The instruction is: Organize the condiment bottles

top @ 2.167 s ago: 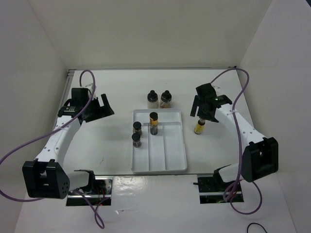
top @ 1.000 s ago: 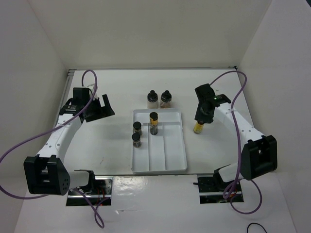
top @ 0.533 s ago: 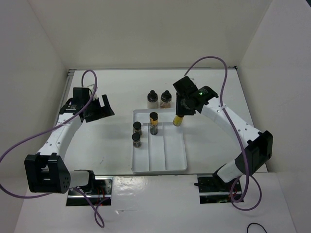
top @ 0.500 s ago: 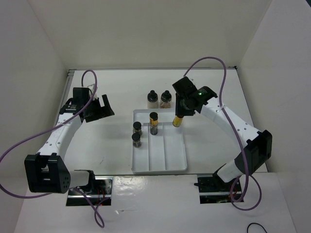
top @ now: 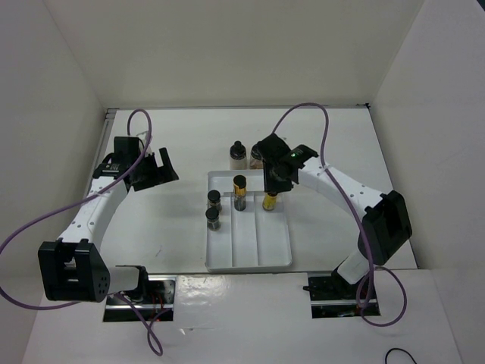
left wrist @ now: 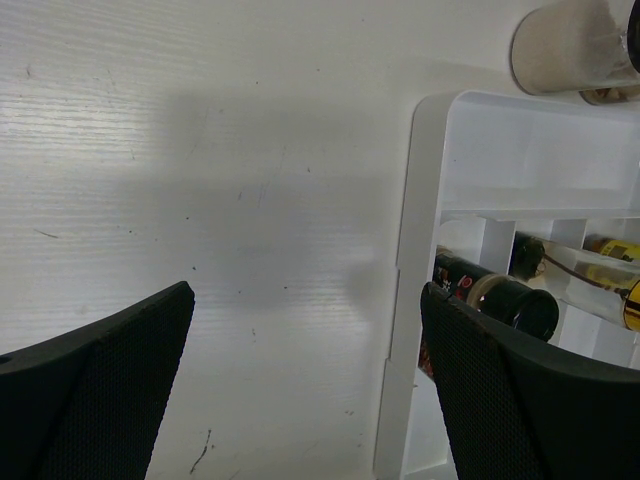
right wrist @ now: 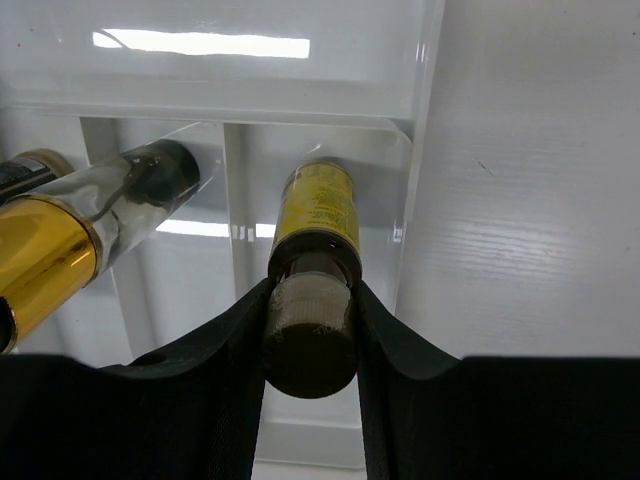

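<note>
My right gripper [top: 273, 180] [right wrist: 310, 340] is shut on the cork top of a slim yellow bottle [top: 269, 202] [right wrist: 317, 212]. It holds the bottle upright in the right compartment of the white tray [top: 261, 244] [right wrist: 424, 150], near the far end. The black-capped yellow bottle [top: 239, 192] [right wrist: 55, 250] stands in the middle compartment. Two short dark jars [top: 214, 199] [top: 213, 218] sit in the left compartment. Behind the tray stand the white-filled jar [top: 238, 155] [left wrist: 572, 42] and the pinkish-brown jar [top: 257, 154], half hidden by my right arm. My left gripper [top: 157, 170] [left wrist: 308, 330] hangs open over bare table, left of the tray.
White walls close in the table on the left, back and right. The tray's rim [left wrist: 408, 280] runs just inside my left gripper's right finger. Purple cables loop above both arms.
My right arm has carried the cork-topped yellow bottle from the table right of the tray leftward into the tray's right compartment. The left arm has not moved.
</note>
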`<state>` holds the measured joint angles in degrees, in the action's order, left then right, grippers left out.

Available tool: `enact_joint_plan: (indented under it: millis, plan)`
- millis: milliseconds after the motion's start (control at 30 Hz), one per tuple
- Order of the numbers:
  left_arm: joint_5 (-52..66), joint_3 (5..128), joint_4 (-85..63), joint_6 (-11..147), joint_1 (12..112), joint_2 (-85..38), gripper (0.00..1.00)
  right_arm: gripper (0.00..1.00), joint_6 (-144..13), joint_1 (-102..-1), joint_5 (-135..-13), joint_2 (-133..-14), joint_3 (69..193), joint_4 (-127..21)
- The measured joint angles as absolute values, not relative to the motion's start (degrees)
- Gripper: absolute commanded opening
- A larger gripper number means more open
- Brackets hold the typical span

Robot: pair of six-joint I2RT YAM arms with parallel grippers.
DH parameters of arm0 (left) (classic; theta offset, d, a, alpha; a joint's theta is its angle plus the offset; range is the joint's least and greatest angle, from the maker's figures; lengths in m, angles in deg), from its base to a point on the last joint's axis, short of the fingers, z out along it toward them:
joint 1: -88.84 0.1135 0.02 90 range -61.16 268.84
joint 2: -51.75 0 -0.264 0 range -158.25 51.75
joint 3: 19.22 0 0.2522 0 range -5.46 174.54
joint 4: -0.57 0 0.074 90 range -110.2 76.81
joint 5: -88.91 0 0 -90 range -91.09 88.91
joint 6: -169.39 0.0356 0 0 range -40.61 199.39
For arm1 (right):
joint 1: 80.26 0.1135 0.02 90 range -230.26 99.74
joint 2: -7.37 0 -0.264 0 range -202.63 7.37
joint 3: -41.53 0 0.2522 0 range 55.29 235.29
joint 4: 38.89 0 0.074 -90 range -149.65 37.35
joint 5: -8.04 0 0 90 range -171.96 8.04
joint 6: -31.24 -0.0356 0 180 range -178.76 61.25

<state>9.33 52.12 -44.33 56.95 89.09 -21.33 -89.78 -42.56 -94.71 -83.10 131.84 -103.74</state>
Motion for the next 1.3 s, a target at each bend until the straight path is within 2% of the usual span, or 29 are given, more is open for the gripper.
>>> enact_joint_plan:
  millis: [133,167,200,300,667,833,967,1200,1267,1300]
  plan:
    - [9.3,52.1,-44.4,56.9,89.1,-21.3,1.00,0.04,-89.8,-42.0,-94.8,-84.2,130.9,-102.0]
    - [9.3,52.1,-44.4,56.9,89.1,-21.3,1.00,0.08,-89.7,-41.8,-95.1,-84.3,130.9,-101.6]
    - [9.3,52.1,-44.4,56.9,89.1,-21.3,1.00,0.16,-89.8,-41.7,-95.1,-84.3,130.9,-101.2]
    - [9.3,52.1,-44.4,56.9,89.1,-21.3,1.00,0.22,-89.7,-41.3,-95.6,-84.5,130.9,-100.2]
    - [9.3,53.3,-44.5,57.1,89.1,-22.3,1.00,0.72,-90.0,-40.7,-96.1,-85.3,130.9,-99.5]
    - [9.3,55.9,-44.5,57.1,89.1,-24.0,1.00,0.80,-90.1,-40.7,-96.5,-85.9,131.8,-101.1]
    - [9.9,59.9,-44.9,57.6,89.1,-25.5,1.00,0.89,-90.4,-40.6,-98.1,-85.7,137.9,-104.6]
    - [16.3,72.9,-43.3,61.7,88.5,-32.9,1.00,0.90,-88.1,-45.5,-99.0,-82.4,146.9,-102.4]
    - [17.2,77.5,-42.4,62.8,87.5,-36.0,1.00,0.86,-87.0,-49.3,-98.8,-81.7,146.7,-99.8]
    - [17.3,79.5,-42.1,63.2,86.7,-37.6,1.00,0.80,-86.3,-51.1,-98.6,-81.7,146.5,-98.3]
